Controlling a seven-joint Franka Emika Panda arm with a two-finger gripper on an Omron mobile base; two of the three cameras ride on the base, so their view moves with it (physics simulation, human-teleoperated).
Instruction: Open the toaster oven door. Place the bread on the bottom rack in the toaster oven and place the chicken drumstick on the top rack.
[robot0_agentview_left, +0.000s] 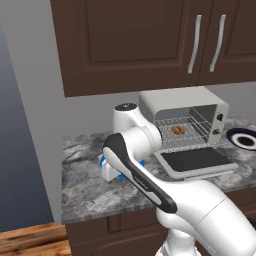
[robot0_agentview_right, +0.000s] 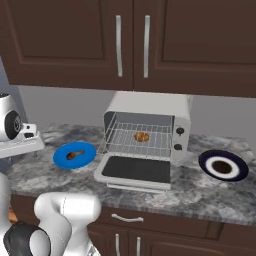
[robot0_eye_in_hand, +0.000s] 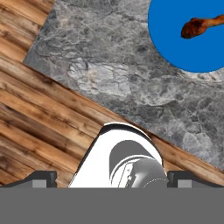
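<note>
The toaster oven (robot0_agentview_right: 150, 102) (robot0_agentview_left: 175, 100) stands on the counter with its door (robot0_agentview_right: 137, 170) (robot0_agentview_left: 195, 161) folded down flat. The bread (robot0_agentview_right: 141, 136) (robot0_agentview_left: 178, 130) lies on a wire rack (robot0_agentview_right: 125, 142) inside, seemingly the lower one. The chicken drumstick (robot0_agentview_right: 75, 154) (robot0_eye_in_hand: 199, 26) rests on a blue plate (robot0_agentview_right: 86, 149) (robot0_eye_in_hand: 175, 43) left of the oven. My gripper (robot0_eye_in_hand: 114, 177) is open and empty. It hangs over the counter's front edge, left of the plate, with the drumstick at the top right of the hand view.
A dark plate with a white ring (robot0_agentview_right: 222, 166) (robot0_agentview_left: 245, 139) sits right of the oven. Dark cabinets (robot0_agentview_right: 130, 40) hang above. The counter's front edge (robot0_eye_in_hand: 109, 118) crosses the hand view, with wooden floor (robot0_eye_in_hand: 35, 109) beyond it.
</note>
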